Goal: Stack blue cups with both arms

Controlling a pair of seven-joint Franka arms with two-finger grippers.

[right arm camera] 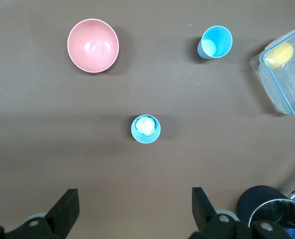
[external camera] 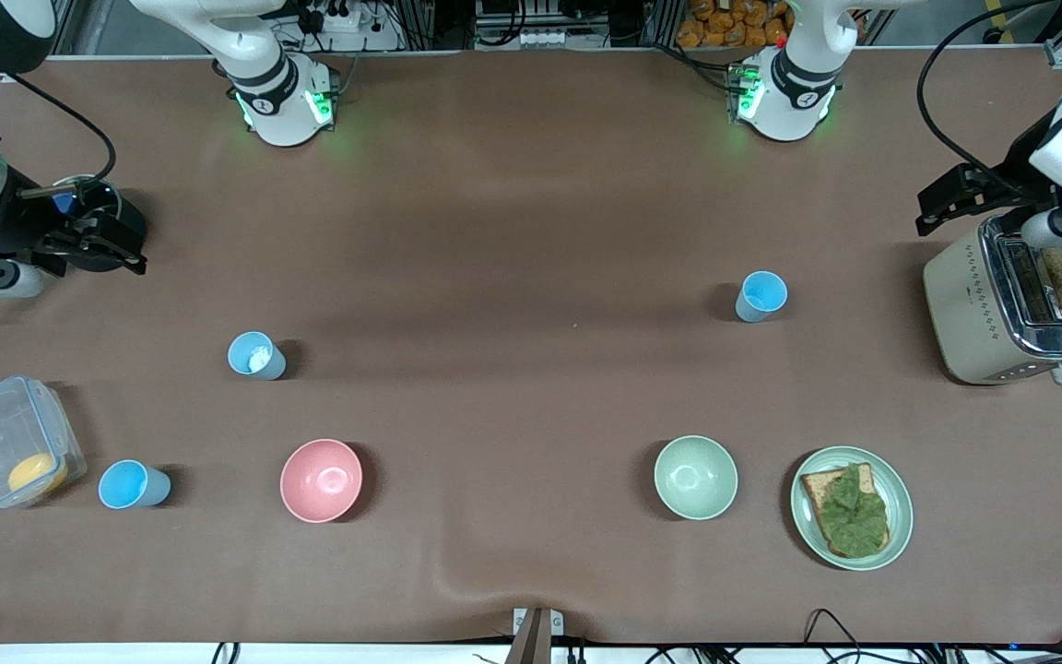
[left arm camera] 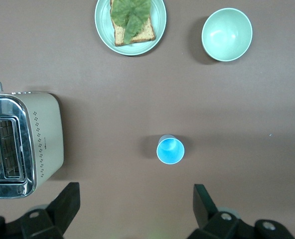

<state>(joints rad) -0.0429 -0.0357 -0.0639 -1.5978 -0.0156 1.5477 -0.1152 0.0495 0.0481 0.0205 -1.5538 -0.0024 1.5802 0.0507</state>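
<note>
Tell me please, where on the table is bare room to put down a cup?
The widest bare cloth lies mid-table, between the cup holding something white and the empty cup, and nearer the camera between the pink bowl and green bowl. It is crowded around the lidded box and around the toaster.

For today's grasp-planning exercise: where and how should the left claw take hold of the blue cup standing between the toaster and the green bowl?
Grip the blue cup across its upper wall near the rim, coming straight down from above. It stands upright and alone, mouth up, so the open left claw can probably straddle it, one finger on each outer side. It tapers downward, so a high grip should hold best. The toaster and green bowl stand well apart.
</note>
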